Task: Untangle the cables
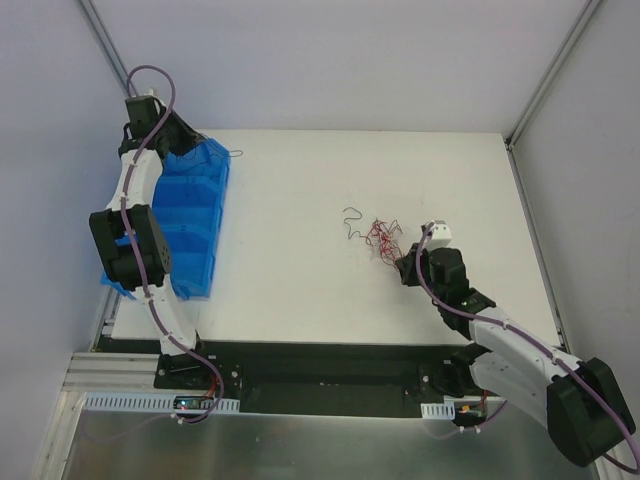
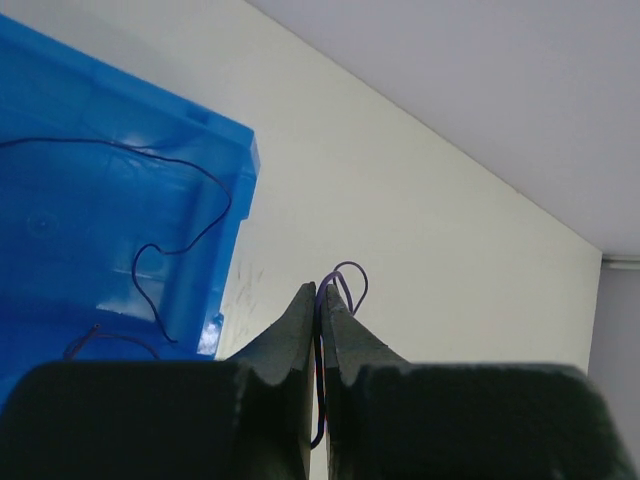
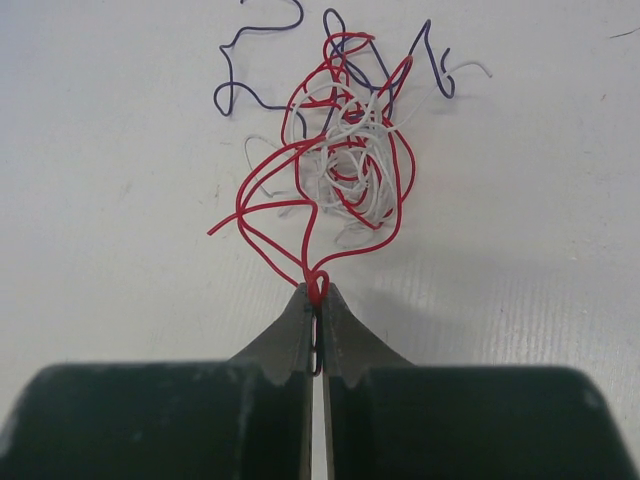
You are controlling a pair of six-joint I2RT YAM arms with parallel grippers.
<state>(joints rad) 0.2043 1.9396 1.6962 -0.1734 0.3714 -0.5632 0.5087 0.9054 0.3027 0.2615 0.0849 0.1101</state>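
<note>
Over the table (image 1: pixel 300 200), right gripper (image 3: pixel 318 300) clamps the cables (image 3: pixel 345 160) by a red strand (image 3: pixel 316 282), left gripper (image 2: pixel 320 297) a dark strand (image 2: pixel 347 264), ends hidden.

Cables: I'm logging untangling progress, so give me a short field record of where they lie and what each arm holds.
tangle: red, white and dark wires clumped on the table
right jaws: shut on a red wire leading from the tangle
left jaws: shut on a purple wire, next to the blue bin
in bin: a dark wire

The blue bin (image 1: pixel 200 200) looks glossy translucent plastic, the white table (image 1: pixel 300 280) matt, the cables (image 3: pixel 345 170) smooth-coated.
</note>
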